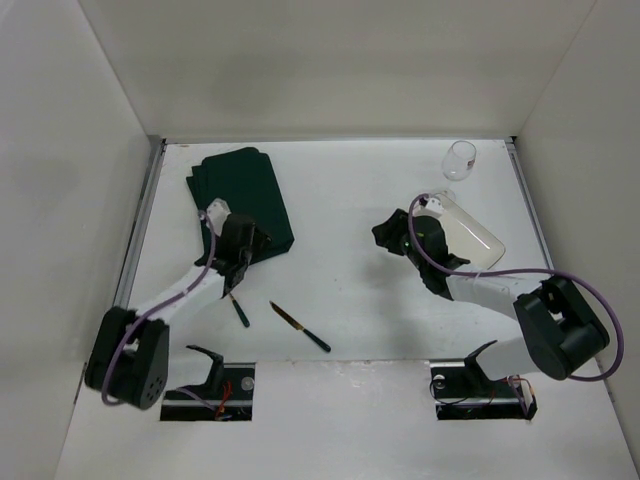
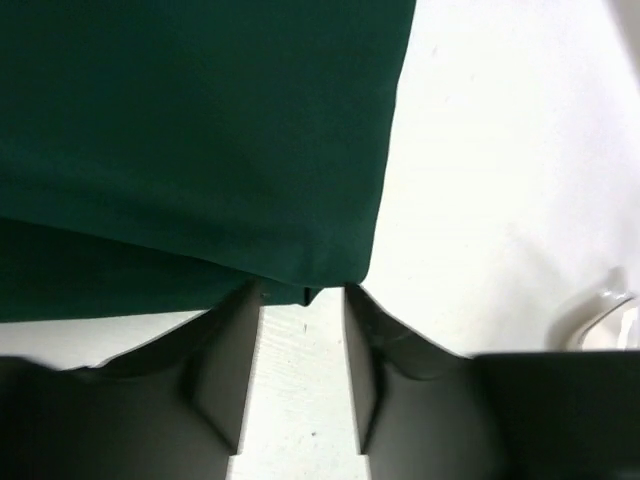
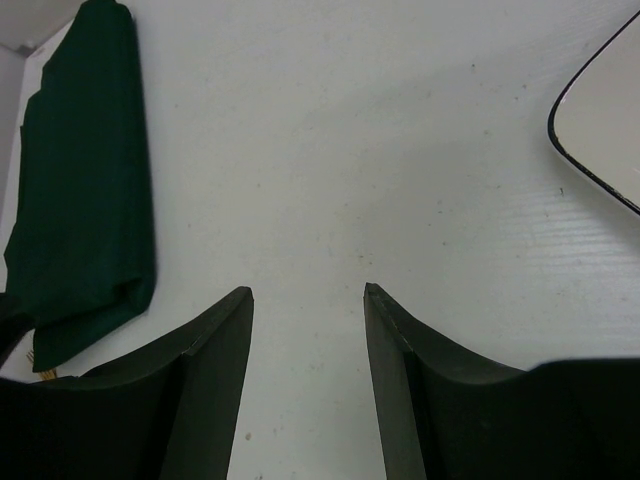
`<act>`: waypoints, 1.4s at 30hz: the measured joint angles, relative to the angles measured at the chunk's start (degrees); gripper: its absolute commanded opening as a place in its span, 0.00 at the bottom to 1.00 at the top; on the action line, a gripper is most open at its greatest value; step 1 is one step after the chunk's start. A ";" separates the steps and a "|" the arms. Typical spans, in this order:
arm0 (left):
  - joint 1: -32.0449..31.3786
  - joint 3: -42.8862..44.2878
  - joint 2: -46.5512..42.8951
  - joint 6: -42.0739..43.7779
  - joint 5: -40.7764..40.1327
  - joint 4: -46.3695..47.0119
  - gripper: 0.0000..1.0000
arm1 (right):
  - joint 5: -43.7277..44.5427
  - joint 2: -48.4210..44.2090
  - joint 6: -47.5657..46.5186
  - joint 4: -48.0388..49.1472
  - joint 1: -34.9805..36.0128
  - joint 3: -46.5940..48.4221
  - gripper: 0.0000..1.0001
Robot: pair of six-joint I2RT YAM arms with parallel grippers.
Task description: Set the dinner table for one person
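The white dinner table (image 1: pixel 350 190) carries a folded dark green cloth (image 1: pixel 240 195) at the back left. My left gripper (image 1: pixel 250 243) is open at the cloth's near right corner. In the left wrist view its tips (image 2: pixel 303 292) are above the cloth's edge (image 2: pixel 200 150), with bare table between the fingers. My right gripper (image 1: pixel 385 236) is open and empty over bare table (image 3: pixel 330 180), just left of a clear square plate (image 1: pixel 472 236). The plate's dark-rimmed corner (image 3: pixel 605 130) and the cloth (image 3: pixel 85 200) show in the right wrist view.
A wine glass (image 1: pixel 459 160) stands at the back right, behind the plate. A black-handled knife (image 1: pixel 300 327) lies at the near middle and a second dark-handled utensil (image 1: pixel 238 310) lies left of it, by the left arm. White walls edge the table.
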 measured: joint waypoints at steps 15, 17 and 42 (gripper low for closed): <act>21.24 -11.96 -20.87 -11.98 -3.17 -8.52 0.47 | -0.31 0.28 0.00 -0.09 1.44 0.87 0.55; 22.75 -11.96 -18.58 -12.76 -2.27 -8.41 0.48 | -0.44 0.33 0.02 -0.09 1.75 1.16 0.55; 26.29 -10.40 -3.87 -12.76 -0.39 0.79 0.38 | -1.11 1.03 0.02 -0.39 3.45 1.95 0.55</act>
